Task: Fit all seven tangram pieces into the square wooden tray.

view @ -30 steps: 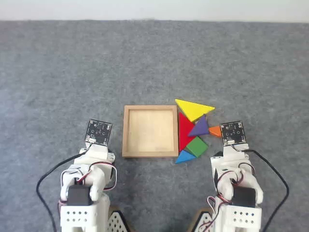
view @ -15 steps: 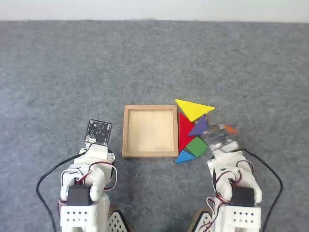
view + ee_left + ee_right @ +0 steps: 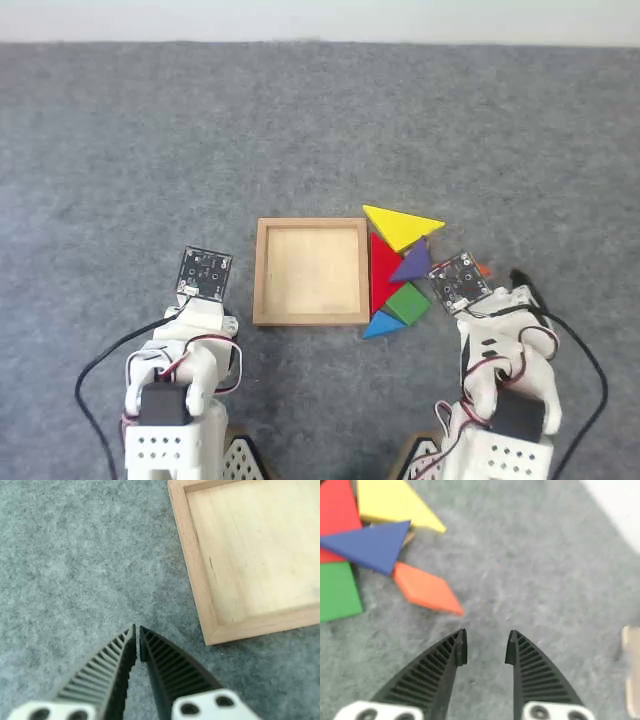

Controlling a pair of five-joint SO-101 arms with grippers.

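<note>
In the high view, the square wooden tray (image 3: 259,272) is seen at the middle of the grey surface (image 3: 150,130), its floor bare. The pieces are clustered on the surface at 3 o'clock of the tray. A red triangle (image 3: 379,268) lies just beside the rim, and a yellow triangle (image 3: 400,225) is placed at 12 o'clock of it. A violet triangle (image 3: 413,264) lies at its 3 o'clock, with a green square (image 3: 408,302) and a blue triangle (image 3: 381,325) toward 5 and 6 o'clock. An orange piece (image 3: 483,268) is partly hidden by the right arm (image 3: 500,350), which is placed at 4 o'clock of the tray; the left arm (image 3: 190,340) is at 8 o'clock. In the left wrist view, the left arm's fingers (image 3: 112,665) are clenched with nothing between them, over the surface near a tray corner. In the right wrist view, the right arm's fingers (image 3: 442,667) are released and parted, grasping nothing, with the orange piece lying near one tip and close against the violet triangle.
</note>
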